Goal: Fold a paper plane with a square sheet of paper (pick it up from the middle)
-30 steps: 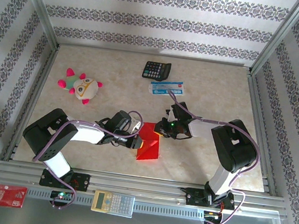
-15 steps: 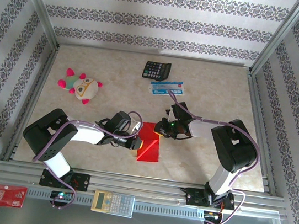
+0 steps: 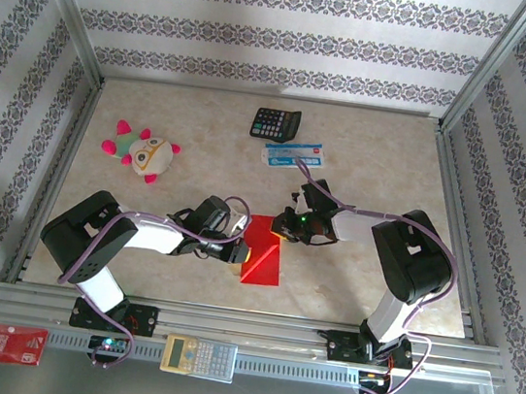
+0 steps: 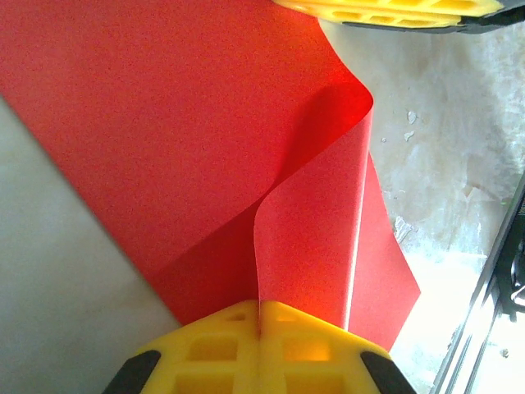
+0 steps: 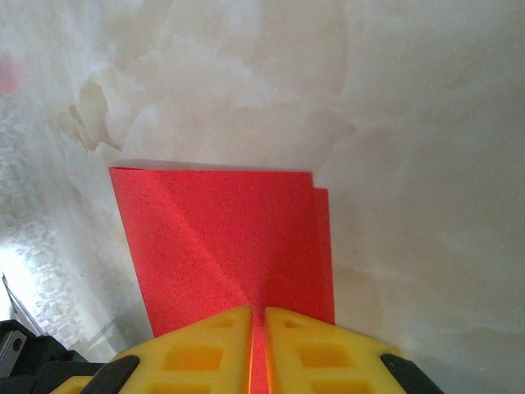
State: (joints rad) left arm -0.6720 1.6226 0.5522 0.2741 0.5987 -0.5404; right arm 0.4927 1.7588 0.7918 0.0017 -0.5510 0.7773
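Two grippers on one sheet: fold in progress, crease not yet set.

My left gripper (image 4: 260, 316) is closed on a lifted flap of the square sheet of paper (image 4: 164, 123). The flap curls up from the tabletop (image 4: 443, 164) in a loose arch and runs into the seam between my pads. My right gripper (image 5: 257, 316) is closed on the sheet's other side, where two layers lie flat and slightly offset and a diagonal crease runs toward my fingers. The sheet lies mid-table, between both wrists. I judge this an early fold, with most folds yet to come. The next move calls for the right gripper to open and shift its grip while the left holds its flap in place. The flap then goes down flat and the crease gets pressed. Pull gently, since thin paper is likely to buckle or tear.
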